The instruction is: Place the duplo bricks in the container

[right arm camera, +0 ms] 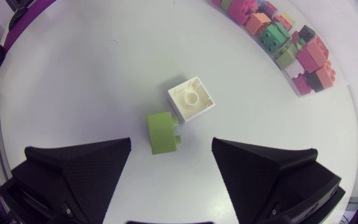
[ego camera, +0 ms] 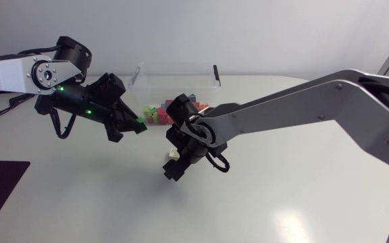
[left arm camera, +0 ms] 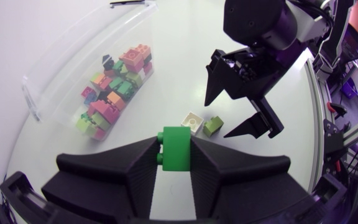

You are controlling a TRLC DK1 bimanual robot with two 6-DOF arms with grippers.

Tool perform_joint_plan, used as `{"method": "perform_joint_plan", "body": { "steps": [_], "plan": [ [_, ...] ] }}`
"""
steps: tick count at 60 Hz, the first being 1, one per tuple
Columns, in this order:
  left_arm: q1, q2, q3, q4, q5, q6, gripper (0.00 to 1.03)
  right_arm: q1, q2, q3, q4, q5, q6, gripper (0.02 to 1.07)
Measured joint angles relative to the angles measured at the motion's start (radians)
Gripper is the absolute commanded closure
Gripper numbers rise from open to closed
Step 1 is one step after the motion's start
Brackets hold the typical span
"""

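The left hand (ego camera: 135, 125), seen from the head view, hangs above the table (ego camera: 282, 202) just in front of the clear container (ego camera: 181, 73), its two fingers closed from both sides on a green brick (ego camera: 141, 125) held at their tips. The right hand (ego camera: 173, 167) points down at the table near the middle, beside the left hand and a little nearer the camera, and a heap of bricks (ego camera: 158, 112) shows within the container's clear walls behind both hands. In the left wrist view the green brick sits upright between the left hand's fingers (left arm camera: 132, 163), gripped on two opposite faces, with a plain side showing towards the camera. Ahead of it the right hand stands over the table with its fingers spread wide and nothing between them. A white brick (left arm camera: 192, 122) and a lime brick (left arm camera: 214, 126) lie touching each other on the table just below that open hand, while the container and its heap lie off to one side, well apart from the two loose bricks. In the right wrist view the right hand's fingers (right arm camera: 82, 169) are far apart and hold nothing. The lime brick lies on its side on the table just ahead of the gap between them, the white brick rests against it a little farther ahead with its hollow underside up, and the heap is beyond.
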Motion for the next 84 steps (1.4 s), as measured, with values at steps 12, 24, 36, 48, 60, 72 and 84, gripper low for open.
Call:
{"method": "perform_joint_plan", "body": {
  "steps": [12,24,36,48,60,72,84],
  "plan": [
    [0.013,-0.008,0.002,0.025,0.0,-0.045,0.83,0.0,0.034,0.067,-0.053,0.0,-0.004,0.18],
    [0.039,-0.008,0.014,0.061,0.0,-0.095,0.83,0.0,0.074,0.13,-0.114,0.0,-0.012,0.31],
    [0.041,-0.008,0.028,0.079,0.0,-0.127,0.83,0.0,0.092,0.16,-0.145,0.001,-0.015,0.48],
    [0.041,-0.009,0.045,0.103,0.0,-0.158,0.83,0.0,0.122,0.2,-0.184,0.001,-0.016,0.49],
    [0.041,-0.01,0.055,0.143,0.0,-0.203,0.83,0.008,0.137,0.222,-0.212,0.0,-0.023,0.69],
    [0.04,-0.01,0.085,0.197,-0.001,-0.267,0.83,0.017,0.138,0.224,-0.229,-0.003,-0.026,0.76],
    [0.04,-0.007,0.143,0.225,-0.008,-0.314,0.83,0.016,0.132,0.215,-0.218,-0.015,-0.026,0.84]
  ]
}}
